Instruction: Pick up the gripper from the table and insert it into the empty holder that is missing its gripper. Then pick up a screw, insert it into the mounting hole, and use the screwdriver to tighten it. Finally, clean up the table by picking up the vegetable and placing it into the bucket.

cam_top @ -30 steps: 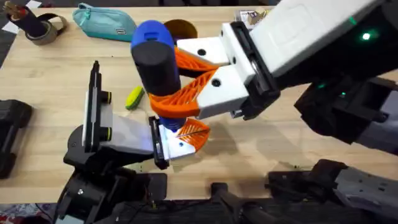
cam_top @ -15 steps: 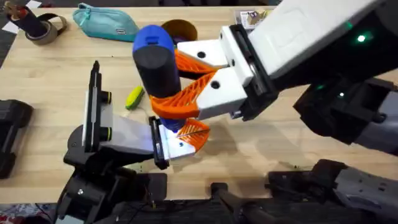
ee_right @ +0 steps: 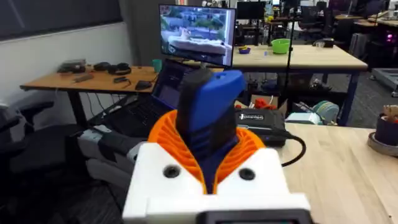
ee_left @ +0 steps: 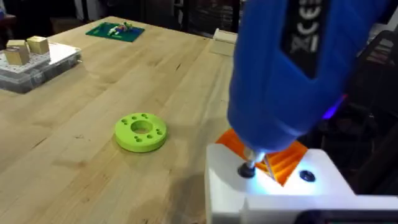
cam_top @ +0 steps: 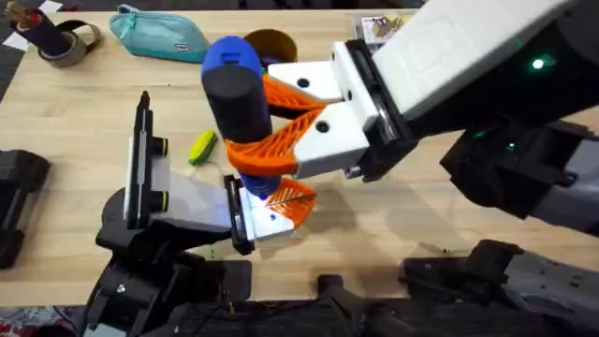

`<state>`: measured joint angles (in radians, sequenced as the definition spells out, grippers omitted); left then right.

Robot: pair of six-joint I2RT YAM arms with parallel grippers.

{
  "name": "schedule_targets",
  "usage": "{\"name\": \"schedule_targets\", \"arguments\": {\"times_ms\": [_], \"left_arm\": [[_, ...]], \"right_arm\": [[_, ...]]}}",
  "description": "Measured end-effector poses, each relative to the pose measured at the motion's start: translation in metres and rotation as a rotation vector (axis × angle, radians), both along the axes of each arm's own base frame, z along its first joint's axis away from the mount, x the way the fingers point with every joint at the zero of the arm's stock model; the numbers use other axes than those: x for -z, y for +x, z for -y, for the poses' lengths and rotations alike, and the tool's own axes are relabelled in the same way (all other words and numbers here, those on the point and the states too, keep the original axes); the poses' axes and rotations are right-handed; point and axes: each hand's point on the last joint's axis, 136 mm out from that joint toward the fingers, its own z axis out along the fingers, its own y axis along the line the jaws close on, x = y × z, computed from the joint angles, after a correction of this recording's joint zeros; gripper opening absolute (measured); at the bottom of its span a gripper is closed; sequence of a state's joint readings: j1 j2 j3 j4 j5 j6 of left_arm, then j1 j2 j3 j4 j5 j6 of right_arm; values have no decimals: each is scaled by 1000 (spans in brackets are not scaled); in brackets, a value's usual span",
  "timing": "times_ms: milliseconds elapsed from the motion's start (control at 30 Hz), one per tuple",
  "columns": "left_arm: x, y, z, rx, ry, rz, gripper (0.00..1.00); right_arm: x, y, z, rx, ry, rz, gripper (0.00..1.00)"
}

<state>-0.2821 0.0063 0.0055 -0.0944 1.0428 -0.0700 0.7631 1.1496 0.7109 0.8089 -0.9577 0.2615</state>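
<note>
We've got the right pincer [cam_top: 271, 126] pinching the screwdriver [cam_top: 234, 89] upright over the holder [cam_top: 187, 201], near the bench's middle. In the left wrist view its lit tip sits on a screw [ee_left: 247, 170], so we'd guess tightening is underway. Since a second ago the screwdriver has crept slightly to the right, hardly anything else. The vegetable [cam_top: 201, 146] lies just beside the holder, bucket [cam_top: 273, 43] near the far edge, cleanup not started. Left pincer: can't tell

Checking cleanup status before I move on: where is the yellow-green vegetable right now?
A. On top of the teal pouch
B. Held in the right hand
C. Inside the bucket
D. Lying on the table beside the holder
D. The vegetable lies on the bare table just beside the holder; the right hand grips the screwdriver.
</note>
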Motion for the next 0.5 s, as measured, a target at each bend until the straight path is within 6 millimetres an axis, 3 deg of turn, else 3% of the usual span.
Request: {"name": "schedule_targets", "arguments": {"times_ms": [500], "left_arm": [[0, 0, 0, 0, 0, 0, 13]], "right_arm": [[1, -1, -2, 2, -2, -13, 37]]}}
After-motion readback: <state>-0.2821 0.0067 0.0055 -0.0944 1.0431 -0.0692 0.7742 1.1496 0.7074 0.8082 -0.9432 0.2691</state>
